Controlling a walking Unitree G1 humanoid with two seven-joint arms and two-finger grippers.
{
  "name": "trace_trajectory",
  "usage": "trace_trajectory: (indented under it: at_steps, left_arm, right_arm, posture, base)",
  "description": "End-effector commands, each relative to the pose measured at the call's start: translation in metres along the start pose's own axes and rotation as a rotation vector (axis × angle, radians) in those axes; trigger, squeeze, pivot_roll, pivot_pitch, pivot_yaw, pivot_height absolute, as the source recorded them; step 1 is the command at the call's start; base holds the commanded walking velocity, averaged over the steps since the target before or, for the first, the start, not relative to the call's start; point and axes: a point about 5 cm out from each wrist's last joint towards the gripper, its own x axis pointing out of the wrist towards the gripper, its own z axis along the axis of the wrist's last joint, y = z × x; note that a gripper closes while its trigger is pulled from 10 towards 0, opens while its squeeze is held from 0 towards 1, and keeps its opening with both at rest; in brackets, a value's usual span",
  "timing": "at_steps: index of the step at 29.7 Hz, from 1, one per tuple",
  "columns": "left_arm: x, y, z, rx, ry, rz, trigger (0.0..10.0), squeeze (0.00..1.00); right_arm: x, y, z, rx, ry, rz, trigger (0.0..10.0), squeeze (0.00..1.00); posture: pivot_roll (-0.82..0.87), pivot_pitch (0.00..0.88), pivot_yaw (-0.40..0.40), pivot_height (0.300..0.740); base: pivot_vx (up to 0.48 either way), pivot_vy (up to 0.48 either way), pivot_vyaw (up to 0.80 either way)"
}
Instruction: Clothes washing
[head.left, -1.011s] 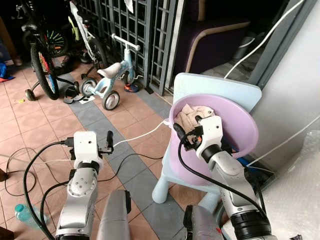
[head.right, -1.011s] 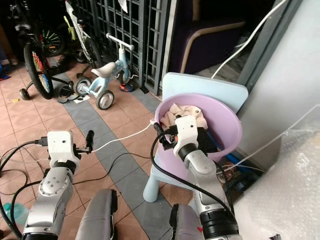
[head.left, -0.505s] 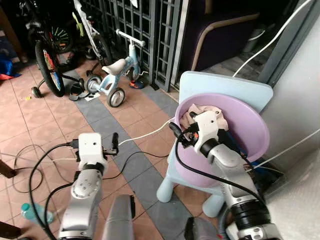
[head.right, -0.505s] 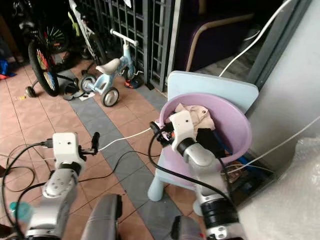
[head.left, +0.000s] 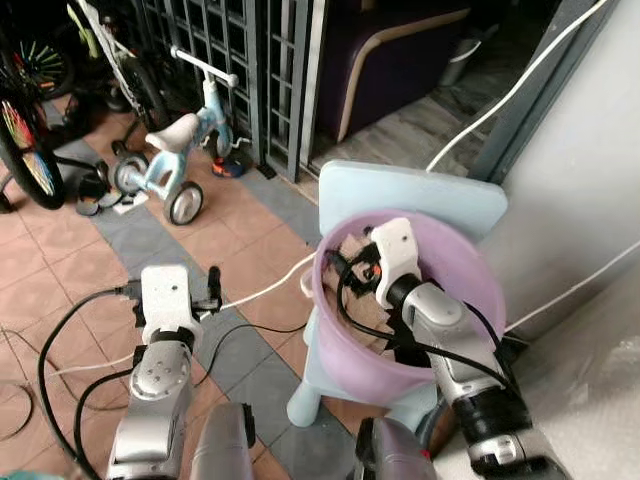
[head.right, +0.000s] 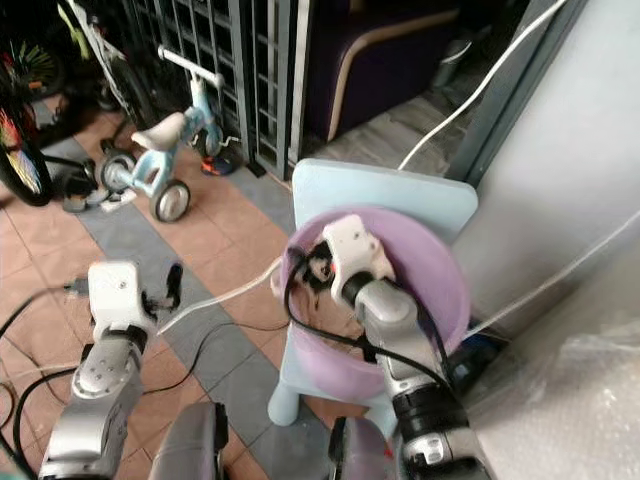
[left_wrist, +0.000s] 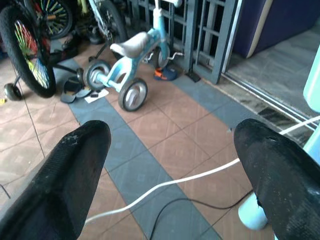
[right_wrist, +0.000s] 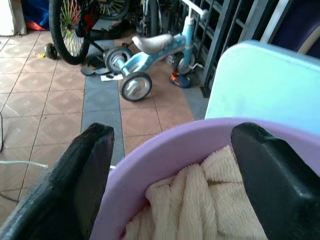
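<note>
A purple basin (head.left: 476, 285) stands on a light-blue child's chair (head.left: 410, 192). Cream towelling laundry (right_wrist: 200, 200) lies inside it. My right gripper (right_wrist: 170, 136) hangs over the inside of the basin, by its left rim, open, with the rim and the towel showing between its fingers (right_wrist: 87, 172). Nothing is held in it. Its arm (head.left: 440, 320) reaches into the basin from above. My left gripper (head.left: 213, 284) is held out over the tiled floor left of the chair, open and empty, with both black fingers (left_wrist: 72, 162) spread wide.
A white cable (head.left: 262, 287) runs across the tiles to the chair. A small blue balance bike (head.left: 175, 165) and a bicycle wheel (head.left: 25, 150) stand at the back left by a metal gate (head.left: 250, 60). A grey wall (head.left: 590, 150) and bubble wrap (head.right: 585, 400) close the right.
The camera has shifted slightly and still looks down into the basin. My right gripper has moved but is still over the basin. The left arm keeps its pose.
</note>
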Motion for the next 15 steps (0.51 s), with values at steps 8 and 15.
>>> trace_trajectory:
  at_steps: [8, 15]
  left_arm:
    - [-0.031, 0.006, 0.002, 0.031, 0.035, 0.012, 10.0, 0.0]
    - [-0.085, 0.019, 0.006, 0.085, 0.077, 0.041, 10.0, 0.0]
  right_arm:
    - [0.009, 0.002, -0.035, 0.019, 0.236, 0.046, 10.0, 0.0]
    - [0.03, 0.023, -0.029, -0.082, 0.182, 0.071, 10.0, 0.0]
  posture:
    - [0.15, 0.201, -0.083, 0.647]
    - [0.23, 0.349, -0.087, 0.647]
  base:
    - [0.0, 0.0, 0.0]
    - [0.0, 0.0, 0.0]
